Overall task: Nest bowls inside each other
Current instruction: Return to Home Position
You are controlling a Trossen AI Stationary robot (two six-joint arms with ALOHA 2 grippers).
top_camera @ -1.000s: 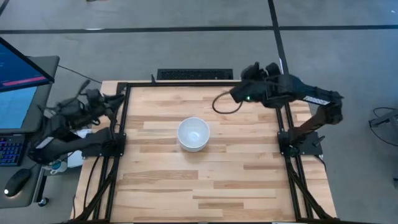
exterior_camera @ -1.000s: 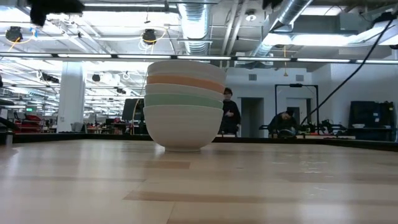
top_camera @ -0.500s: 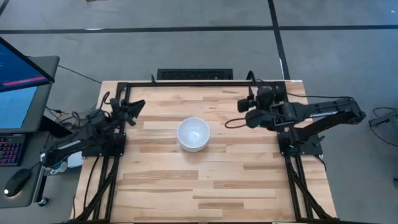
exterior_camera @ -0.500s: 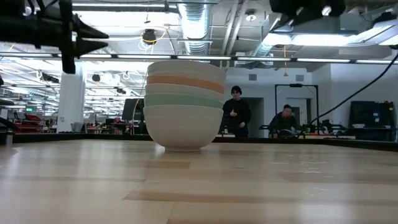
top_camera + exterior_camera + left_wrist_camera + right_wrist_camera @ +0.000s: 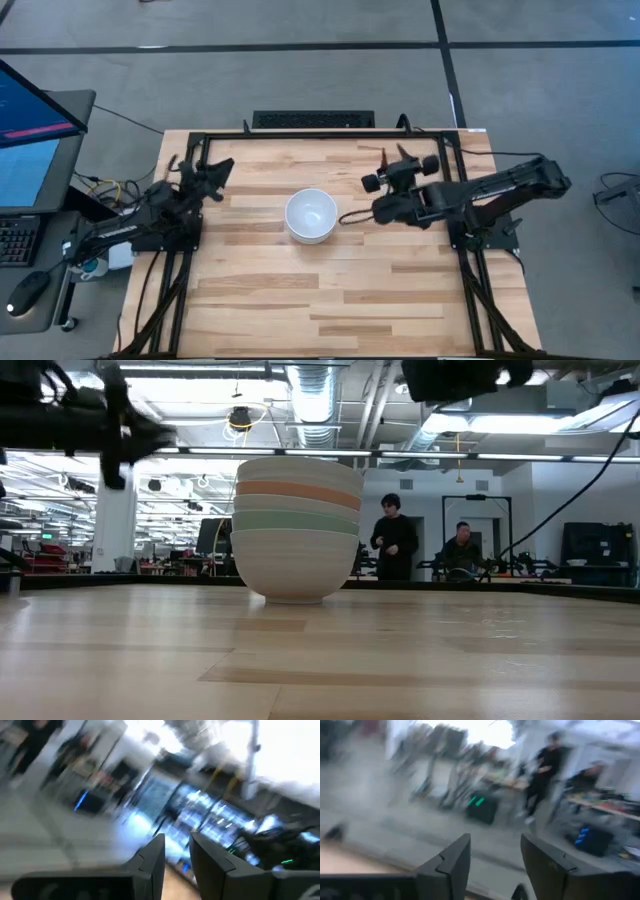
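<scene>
Five bowls (image 5: 311, 215) stand nested in one stack at the table's middle, and the lowest rests by its foot on the wood. In the low view the stack (image 5: 297, 525) runs white, mint green, white, orange, white from the bottom up. My left gripper (image 5: 218, 166) hovers over the table's left edge, left of the stack. Its fingers (image 5: 176, 850) stand a narrow gap apart and hold nothing. My right gripper (image 5: 400, 170) hovers right of the stack and above it, open (image 5: 495, 852) and empty.
A black frame rail (image 5: 300, 134) runs round the table's far and side edges. A monitor (image 5: 35, 120) and a mouse (image 5: 28, 292) sit off the left side. Bare wood lies near and beside the stack. Two people (image 5: 395, 545) are in the room beyond.
My left gripper has swung from outside the table's left edge in over it, toward the stack. My right gripper has moved from the far edge toward the near edge and toward the stack. The bowls have stayed still.
</scene>
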